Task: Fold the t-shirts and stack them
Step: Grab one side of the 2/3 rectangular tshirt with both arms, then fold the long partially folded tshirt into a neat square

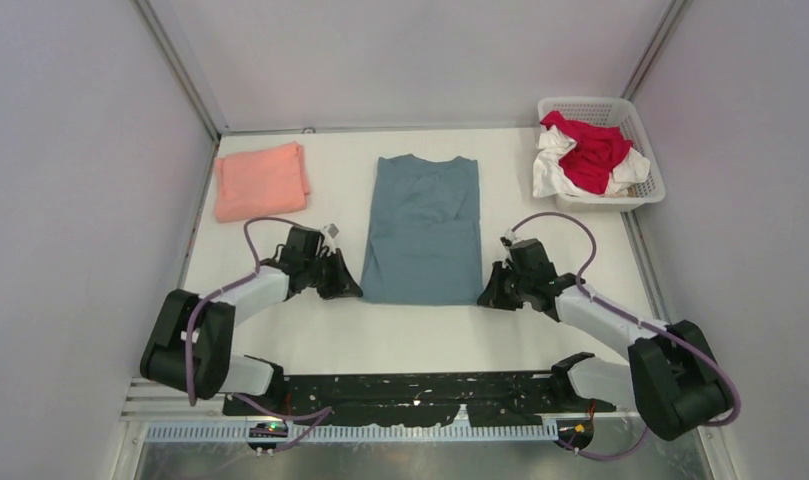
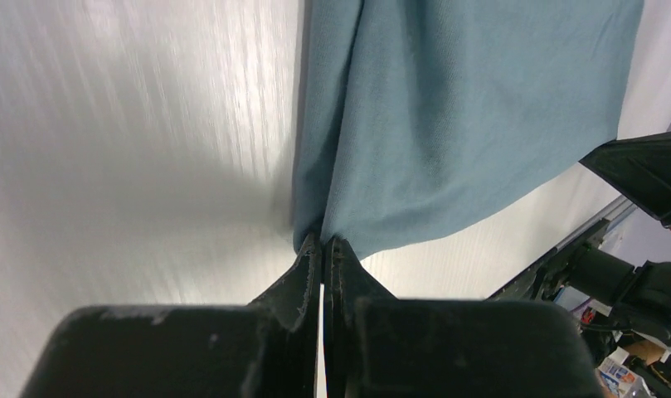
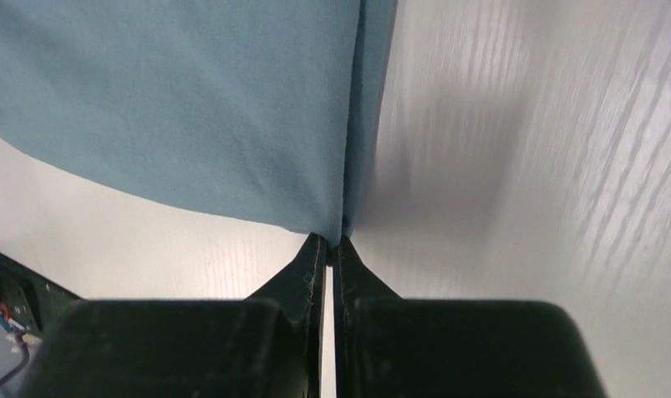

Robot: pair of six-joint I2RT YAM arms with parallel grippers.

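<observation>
Top view: teal t-shirt (image 1: 422,228) lies mid-tabletop (image 1: 410,335), sides folded in. The left end effector (image 1: 354,291) is at its near-left corner and the right end effector (image 1: 484,297) at its near-right.
Left wrist: clenched on the hem corner.
Right wrist: likewise clenched on the hem corner.

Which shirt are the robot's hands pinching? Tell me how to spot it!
Look at the middle of the white table. The blue-grey t-shirt lies flat there, with the left hand and right hand each pinching a near corner. The folded pink t-shirt to its left and the basket of red and white clothes to its right are untouched.
</observation>
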